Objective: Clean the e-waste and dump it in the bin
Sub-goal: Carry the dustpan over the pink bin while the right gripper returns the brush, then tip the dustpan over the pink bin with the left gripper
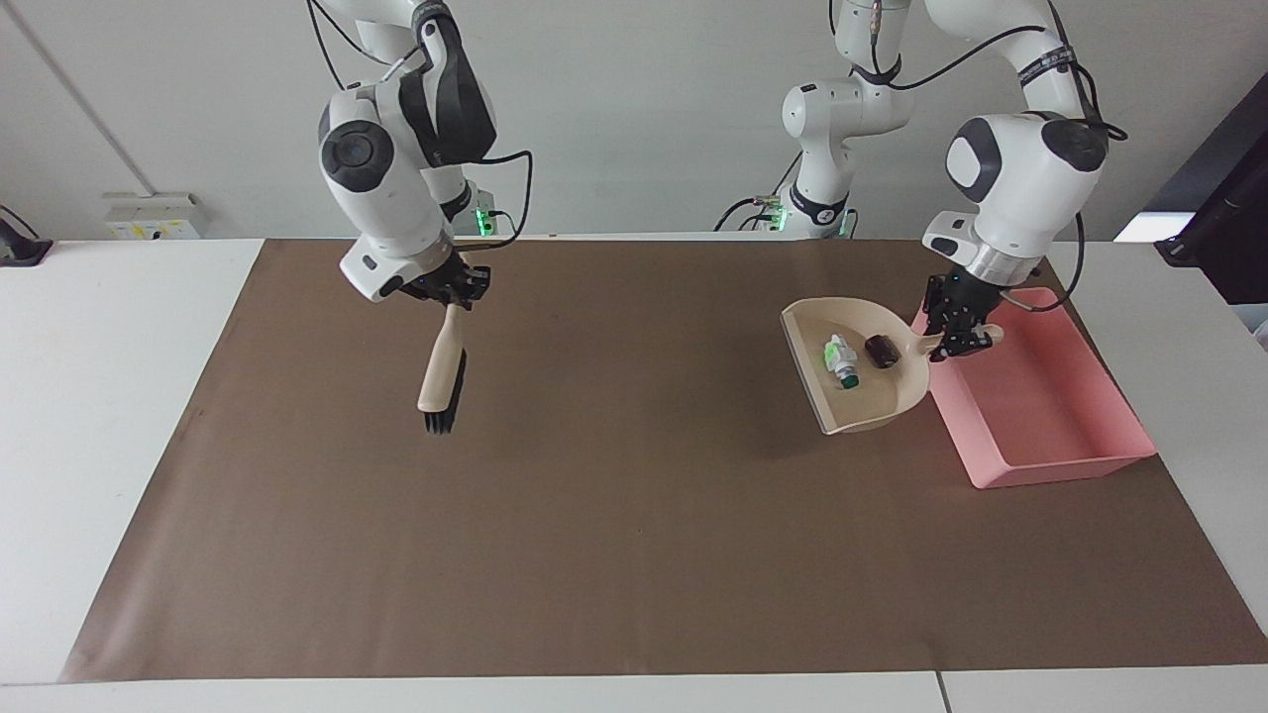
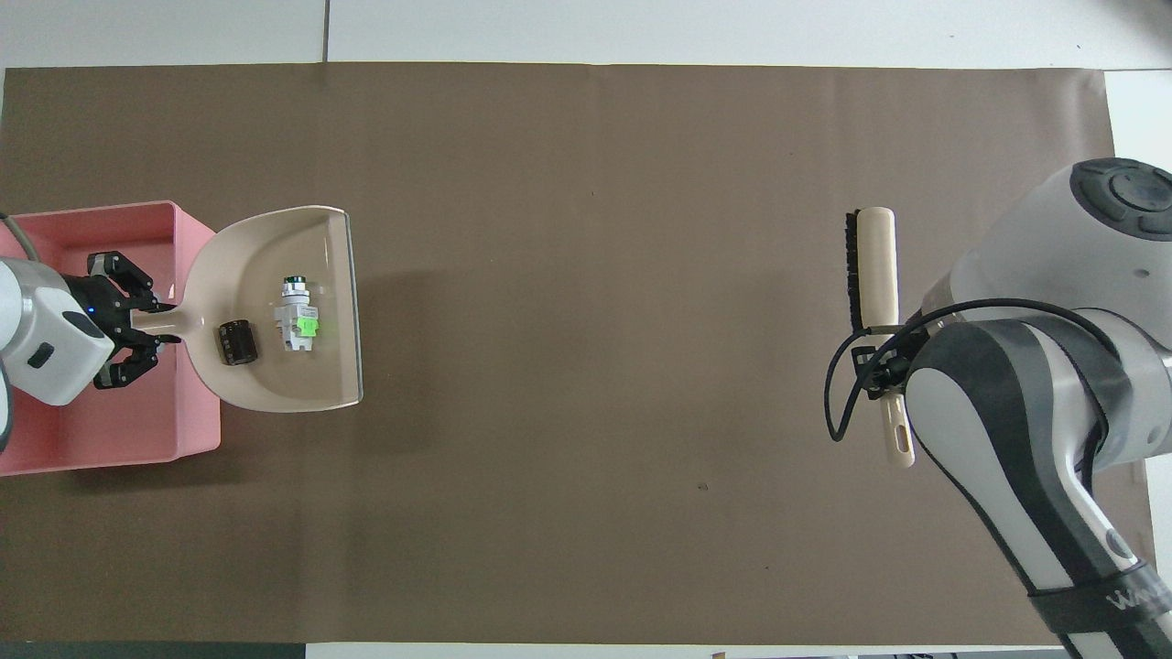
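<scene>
Robotics lab: two white robot arms (image 1: 396, 168) bolted at a white tabletop (image 1: 109, 327), brown paper mat (image 1: 594, 515), bare grey wall (image 1: 644, 99), loose cabling.

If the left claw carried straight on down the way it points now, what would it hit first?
Most likely the floor of the pink bin. The left claw, shut on the dustpan handle, points down and hangs over the bin's inside in the overhead view. Its height above the bin is hard to judge.

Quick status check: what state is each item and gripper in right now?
Dustpan: lifted beside the bin, loaded.
White part: in dustpan.
Black block: in dustpan.
Bin: empty.
Brush: hanging, bristles down.
Left gripper: shut on dustpan handle.
Right gripper: shut on brush.
</scene>
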`<act>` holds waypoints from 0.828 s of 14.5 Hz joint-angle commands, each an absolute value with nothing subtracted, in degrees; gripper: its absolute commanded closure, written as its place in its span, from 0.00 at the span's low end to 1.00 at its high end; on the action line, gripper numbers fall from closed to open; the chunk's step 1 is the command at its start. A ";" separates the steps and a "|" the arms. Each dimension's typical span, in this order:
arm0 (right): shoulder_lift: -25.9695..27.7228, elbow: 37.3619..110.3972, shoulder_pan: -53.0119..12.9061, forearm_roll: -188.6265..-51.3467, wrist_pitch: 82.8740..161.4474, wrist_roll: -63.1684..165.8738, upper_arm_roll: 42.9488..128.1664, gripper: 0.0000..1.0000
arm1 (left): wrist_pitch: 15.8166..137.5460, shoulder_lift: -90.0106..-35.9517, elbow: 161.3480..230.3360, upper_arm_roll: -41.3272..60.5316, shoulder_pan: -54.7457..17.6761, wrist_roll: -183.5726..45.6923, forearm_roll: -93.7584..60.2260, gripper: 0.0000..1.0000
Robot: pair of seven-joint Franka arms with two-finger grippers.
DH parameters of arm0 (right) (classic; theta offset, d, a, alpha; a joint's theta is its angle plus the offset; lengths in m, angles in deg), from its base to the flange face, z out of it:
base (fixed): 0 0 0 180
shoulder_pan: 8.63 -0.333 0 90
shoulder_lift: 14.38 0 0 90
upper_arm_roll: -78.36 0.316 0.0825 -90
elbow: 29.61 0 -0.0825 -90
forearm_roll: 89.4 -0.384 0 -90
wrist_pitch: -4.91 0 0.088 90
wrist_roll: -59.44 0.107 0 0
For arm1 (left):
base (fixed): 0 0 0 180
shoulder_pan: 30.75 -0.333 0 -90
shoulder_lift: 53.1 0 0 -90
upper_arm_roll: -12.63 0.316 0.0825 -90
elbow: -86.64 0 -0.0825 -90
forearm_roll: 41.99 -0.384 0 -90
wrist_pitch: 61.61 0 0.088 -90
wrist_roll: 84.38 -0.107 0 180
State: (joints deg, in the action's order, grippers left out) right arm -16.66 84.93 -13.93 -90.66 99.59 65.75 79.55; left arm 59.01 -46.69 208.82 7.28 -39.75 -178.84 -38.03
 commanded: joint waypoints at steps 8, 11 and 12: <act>-12.99 94.05 2.00 -81.84 104.93 50.04 80.73 1.00 | 54.58 -55.81 191.69 7.27 -59.92 -201.27 -43.81 1.00; -11.21 94.05 3.40 -81.93 106.43 47.85 80.73 1.00 | 58.25 -56.52 191.85 7.27 -59.49 -200.93 -53.03 1.00; -11.13 94.14 5.59 -82.27 107.12 46.62 80.73 1.00 | 59.40 -56.52 192.37 7.27 -59.32 -200.67 -55.59 1.00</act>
